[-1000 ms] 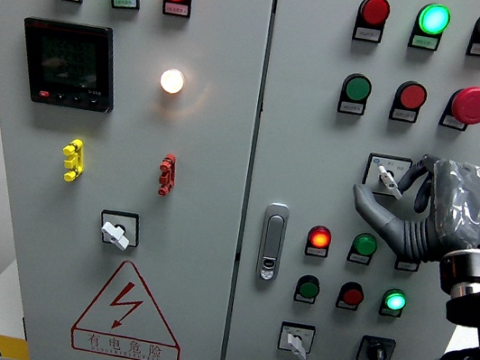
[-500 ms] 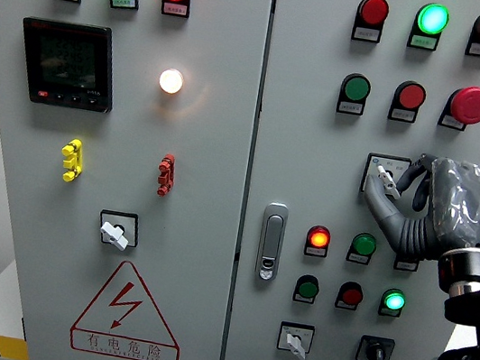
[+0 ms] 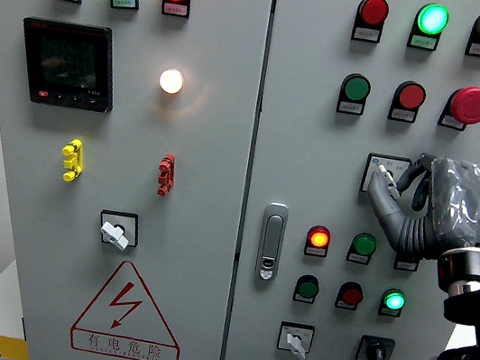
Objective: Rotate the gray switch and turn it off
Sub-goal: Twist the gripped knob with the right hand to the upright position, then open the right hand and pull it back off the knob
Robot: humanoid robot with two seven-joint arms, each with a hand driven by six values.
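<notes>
The right hand (image 3: 419, 204) is coming in from the lower right, covered in a gray plastic-wrapped shell, w/ dark fingers (image 3: 389, 204) curling up onto the gray switch (image 3: 383, 174). The switch is sitting on the right door of the control cabinet (image 3: 306, 108), mid-height, on a small square plate just under the row w/ the green button (image 3: 357, 89), red button (image 3: 410, 96) and the big red mushroom button (image 3: 470, 104). The fingers are pinching the switch knob: thumb pressing from below-left, other fingers wrapping from the right, so the hand is gripping it. The knob's angle is visible between the thumb and fingers; it's slanting from upper left to lower right.

Just below the hand, a lit red lamp (image 3: 319, 239) and a green lamp (image 3: 364, 245) are showing, w/ a brighter lit green lamp (image 3: 394, 301) lower down. Further down, another gray selector (image 3: 294, 339) and a black selector (image 3: 374, 351) are sitting side by side. The door handle (image 3: 272, 240) is standing upright near the seam between the doors.

On the left door, a 3rd gray selector (image 3: 116, 232) is sitting above the red warning triangle (image 3: 129, 311), well apart from the hand. The white lamp (image 3: 171, 81) is glowing beside the dark meter display (image 3: 67, 63).
</notes>
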